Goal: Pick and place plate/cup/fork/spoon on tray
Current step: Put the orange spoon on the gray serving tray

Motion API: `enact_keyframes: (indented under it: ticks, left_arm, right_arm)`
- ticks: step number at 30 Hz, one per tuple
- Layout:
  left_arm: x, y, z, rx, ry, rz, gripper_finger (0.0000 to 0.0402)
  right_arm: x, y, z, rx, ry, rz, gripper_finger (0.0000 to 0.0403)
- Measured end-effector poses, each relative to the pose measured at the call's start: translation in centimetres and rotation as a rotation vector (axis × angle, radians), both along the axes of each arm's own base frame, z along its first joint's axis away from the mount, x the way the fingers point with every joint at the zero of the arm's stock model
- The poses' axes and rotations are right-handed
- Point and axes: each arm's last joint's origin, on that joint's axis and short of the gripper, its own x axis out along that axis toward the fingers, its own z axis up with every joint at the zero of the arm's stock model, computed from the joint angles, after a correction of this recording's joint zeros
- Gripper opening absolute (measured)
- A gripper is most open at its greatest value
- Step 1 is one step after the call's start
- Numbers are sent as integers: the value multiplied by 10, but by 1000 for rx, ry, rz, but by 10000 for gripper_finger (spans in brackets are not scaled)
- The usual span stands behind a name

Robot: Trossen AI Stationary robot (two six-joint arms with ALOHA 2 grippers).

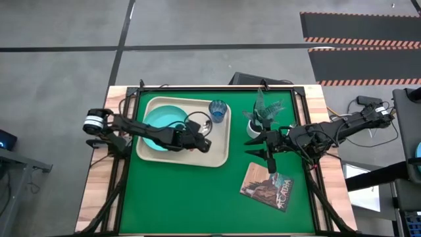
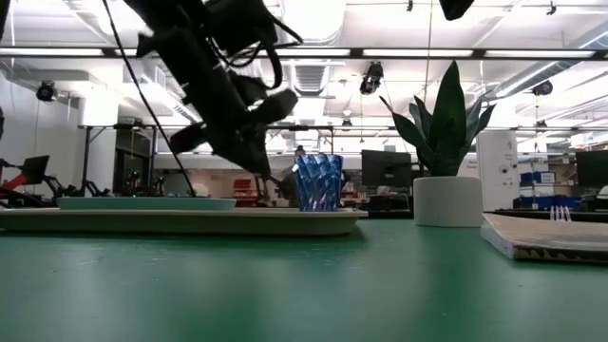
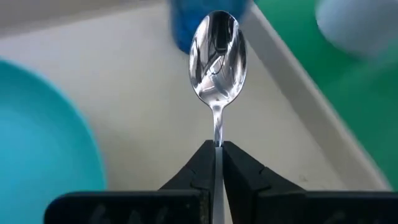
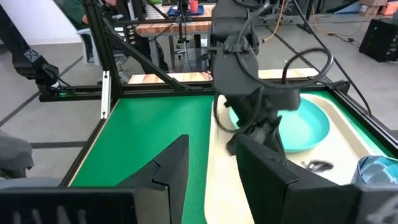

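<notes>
- Two arms are mine; the left gripper (image 1: 205, 143) works over the tray (image 1: 220, 157), its jaws pinched tight on the spoon (image 3: 217, 59) by the stem just below the bowl.
- I hold it there, I judge, because the thin stem gives the jaws a firm seat and leaves the bowl free to meet the tray floor first.
- The spoon's long axis runs straight out from between my jaws, bowl leading, towards the cup (image 1: 218, 109) at the tray's far corner; the handle is hidden behind my jaws.
- The plate (image 1: 158, 122) sits on the tray beside the spoon, so the bare strip between plate and rim looks like the natural resting place.
- My right gripper (image 1: 271, 155) waits over the green worktop (image 1: 171, 197) near the plant pot (image 1: 255, 125) and book (image 1: 266, 186), jaws spread, holding nothing.
</notes>
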Motion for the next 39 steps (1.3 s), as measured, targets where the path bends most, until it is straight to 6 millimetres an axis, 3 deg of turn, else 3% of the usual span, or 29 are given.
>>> enact_keyframes:
  ticks: [7,23,39]
  left_arm:
    - [2,-1,5,-37,-36,69,6]
    - [11,-1,-29,-29,26,132,6]
    - [7,0,-37,-22,28,175,10]
  right_arm:
    - [0,0,0,-6,0,2,123]
    - [0,0,0,-9,-1,2,123]
    - [0,0,0,-9,-1,2,123]
